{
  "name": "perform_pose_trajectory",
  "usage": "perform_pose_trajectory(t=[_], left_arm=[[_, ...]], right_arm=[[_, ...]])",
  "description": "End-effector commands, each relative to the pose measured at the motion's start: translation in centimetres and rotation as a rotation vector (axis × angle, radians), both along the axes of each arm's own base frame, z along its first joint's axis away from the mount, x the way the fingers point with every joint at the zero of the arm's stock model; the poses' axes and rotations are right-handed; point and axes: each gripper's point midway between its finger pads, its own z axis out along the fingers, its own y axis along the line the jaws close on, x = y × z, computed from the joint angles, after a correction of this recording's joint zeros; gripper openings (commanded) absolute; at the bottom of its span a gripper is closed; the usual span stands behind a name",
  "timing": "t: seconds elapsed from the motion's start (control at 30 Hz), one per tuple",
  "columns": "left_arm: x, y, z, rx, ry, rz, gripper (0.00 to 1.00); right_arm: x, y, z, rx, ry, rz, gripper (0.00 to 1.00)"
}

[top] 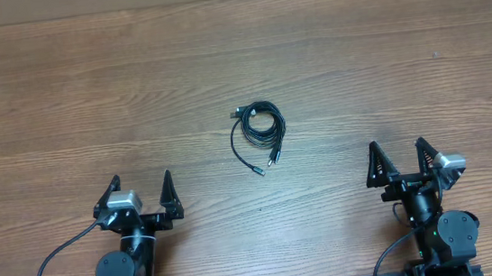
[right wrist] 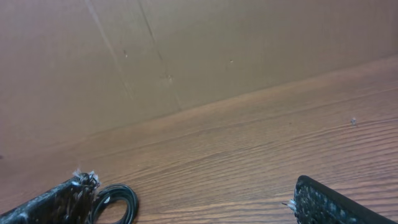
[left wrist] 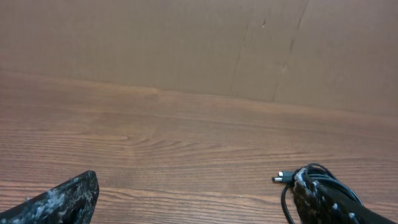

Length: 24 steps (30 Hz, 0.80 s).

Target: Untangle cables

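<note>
The cables (top: 261, 129) lie as one small coiled black bundle on the wooden table (top: 238, 57), near its middle, with plug ends sticking out at the upper left and below. My left gripper (top: 141, 185) sits open at the front left, well short of the bundle. My right gripper (top: 397, 150) sits open at the front right, also apart from it. In the left wrist view the cables (left wrist: 311, 177) show behind the right fingertip (left wrist: 323, 202), a metal plug pointing left. The right wrist view catches the coil (right wrist: 118, 202) beside the left fingertip (right wrist: 62, 202).
A brown cardboard wall (left wrist: 199, 43) stands along the table's far edge. Thick black wires (top: 54, 261) run from the arm bases at the front edge. Bare wood surrounds the bundle on all sides.
</note>
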Motion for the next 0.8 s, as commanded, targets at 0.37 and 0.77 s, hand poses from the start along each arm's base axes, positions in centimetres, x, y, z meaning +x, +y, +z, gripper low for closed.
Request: perform_pose_trajectory(t=[0.37,0.77], left_arm=[[-1.0,1.0,1.9,-0.003,0.040,0.056,1.00],[-1.0,1.7,2.6,0.011,0.161,0.096,1.00]], right_arm=[[0.0,-0.3,-0.3,-0.008,0.000,-0.014,1.00],[0.0,-0.3,-0.3,-0.008,0.001,-0.013,1.00]])
